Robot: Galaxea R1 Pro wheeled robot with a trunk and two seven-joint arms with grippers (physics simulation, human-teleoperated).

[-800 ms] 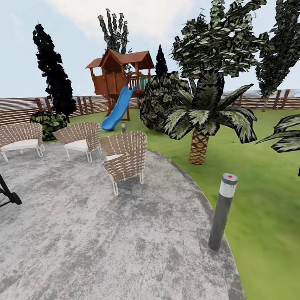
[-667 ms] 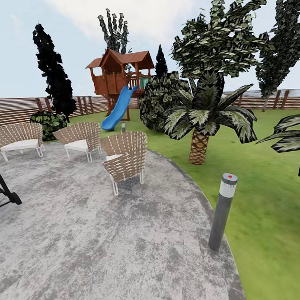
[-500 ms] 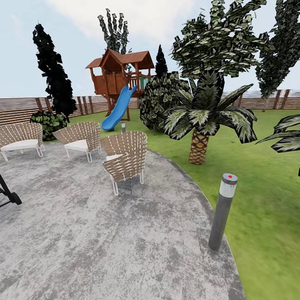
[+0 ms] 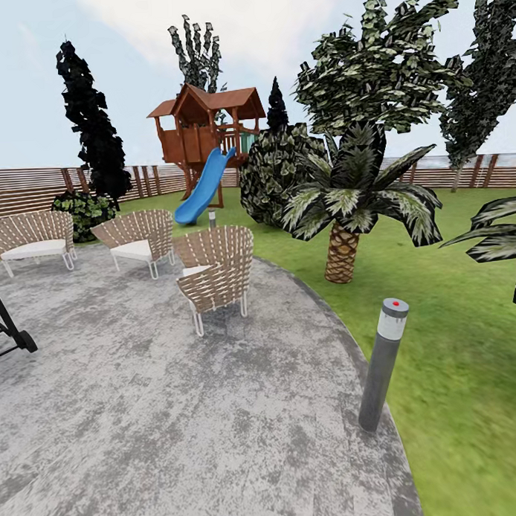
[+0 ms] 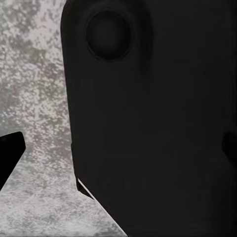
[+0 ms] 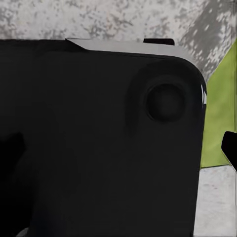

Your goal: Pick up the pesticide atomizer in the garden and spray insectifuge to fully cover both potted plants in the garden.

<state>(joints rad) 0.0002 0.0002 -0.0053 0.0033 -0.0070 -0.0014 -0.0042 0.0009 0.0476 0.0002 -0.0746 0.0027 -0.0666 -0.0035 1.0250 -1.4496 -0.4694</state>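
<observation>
No writing, label, brand, number or sign can be read anywhere here. The grey bollard light [image 4: 382, 365] at the paving's right edge carries only a small red dot on its cap, not a character.

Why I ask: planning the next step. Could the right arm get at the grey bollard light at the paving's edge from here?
Probably not. In the head view the bollard light stands well ahead at the rim of the paved round, beside the lawn. The right wrist view faces a black robot part over paving, so driving closer looks necessary.

No visible change — static scene.
</observation>
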